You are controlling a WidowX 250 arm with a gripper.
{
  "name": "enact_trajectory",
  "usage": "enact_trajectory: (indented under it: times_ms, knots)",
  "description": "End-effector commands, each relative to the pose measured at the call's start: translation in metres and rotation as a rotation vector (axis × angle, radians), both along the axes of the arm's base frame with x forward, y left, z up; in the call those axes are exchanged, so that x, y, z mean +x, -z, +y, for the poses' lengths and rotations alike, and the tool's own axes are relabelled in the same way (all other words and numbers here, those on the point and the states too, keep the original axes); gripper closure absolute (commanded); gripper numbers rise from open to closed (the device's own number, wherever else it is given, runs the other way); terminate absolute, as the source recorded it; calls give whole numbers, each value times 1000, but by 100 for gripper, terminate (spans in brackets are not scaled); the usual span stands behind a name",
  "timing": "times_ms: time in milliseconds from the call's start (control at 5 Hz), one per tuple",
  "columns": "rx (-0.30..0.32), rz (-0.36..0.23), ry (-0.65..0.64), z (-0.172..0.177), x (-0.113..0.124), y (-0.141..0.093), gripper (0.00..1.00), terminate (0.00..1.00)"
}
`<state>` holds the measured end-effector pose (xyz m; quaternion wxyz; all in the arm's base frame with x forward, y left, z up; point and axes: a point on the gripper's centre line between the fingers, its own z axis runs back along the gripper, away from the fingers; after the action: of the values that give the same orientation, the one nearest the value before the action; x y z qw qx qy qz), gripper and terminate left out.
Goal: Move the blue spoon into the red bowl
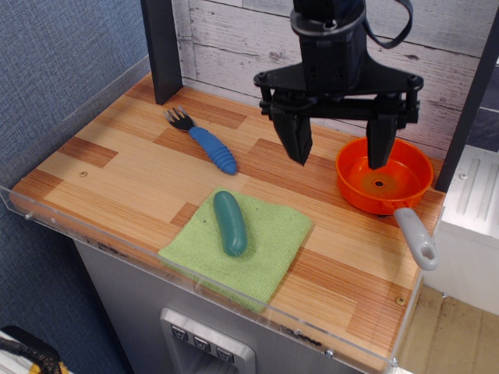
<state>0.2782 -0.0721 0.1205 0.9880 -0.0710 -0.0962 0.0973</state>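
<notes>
The blue spoon (203, 139) lies flat on the wooden table toward the back left, ribbed blue handle pointing front right, dark pronged head pointing back left. The red bowl (383, 176) sits at the right with its light grey handle (415, 237) pointing to the front. My gripper (337, 151) hangs above the table between them, wide open and empty. Its right finger (380, 142) is over the bowl's left part, its left finger (295, 139) is over bare wood. The spoon is well to the gripper's left.
A green cloth (240, 243) lies at the front centre with a smooth teal pickle-shaped object (230, 222) on it. A dark post (162, 47) stands at the back left. A clear acrylic lip (195, 273) edges the table's front. A plank wall runs behind.
</notes>
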Motion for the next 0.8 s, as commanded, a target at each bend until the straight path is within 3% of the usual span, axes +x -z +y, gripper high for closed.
enact_trajectory:
  times_ms: [0, 600]
  knots:
    - [19, -33, -418, 56, 25, 3, 0, 0]
    - [49, -19, -609, 120, 62, 33, 0, 0]
